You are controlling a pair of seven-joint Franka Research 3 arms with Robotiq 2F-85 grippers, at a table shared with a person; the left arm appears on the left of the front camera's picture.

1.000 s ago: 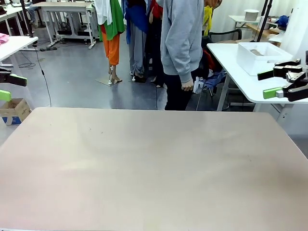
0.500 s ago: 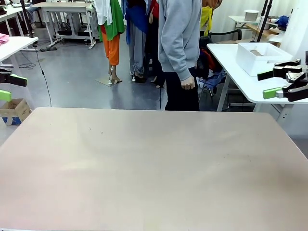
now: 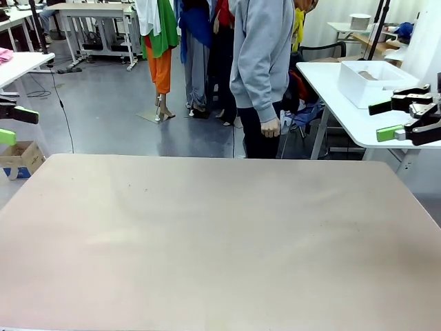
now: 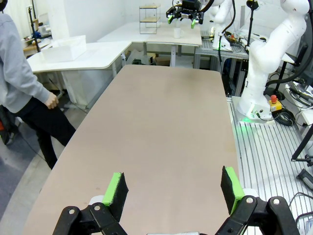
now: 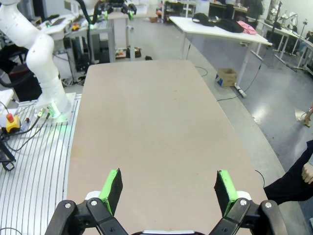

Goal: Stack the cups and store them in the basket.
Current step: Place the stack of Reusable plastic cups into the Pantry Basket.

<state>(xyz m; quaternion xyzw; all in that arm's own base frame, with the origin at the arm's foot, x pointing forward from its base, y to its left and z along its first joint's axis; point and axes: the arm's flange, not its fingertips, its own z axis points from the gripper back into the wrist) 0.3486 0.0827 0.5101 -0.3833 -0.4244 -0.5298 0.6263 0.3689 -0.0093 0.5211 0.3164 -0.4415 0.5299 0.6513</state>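
Large white rectangular plastic basket point(image 3: 369, 81) on white side table point(image 3: 344, 103) at far right, just behind right gripper point(image 3: 386, 119); jaws spread, empty; left gripper point(image 3: 14, 124) spread, empty, well apart across beige table point(image 3: 220, 234).

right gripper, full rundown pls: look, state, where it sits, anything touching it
The right gripper is black with two fingers tipped in green pads. It is open, with a wide gap and nothing held between the pads. In the front view it hangs at the right edge, off the table's side, fingers pointing left, above tabletop height. Its wrist camera looks along the bare tan tabletop. Nothing touches it.
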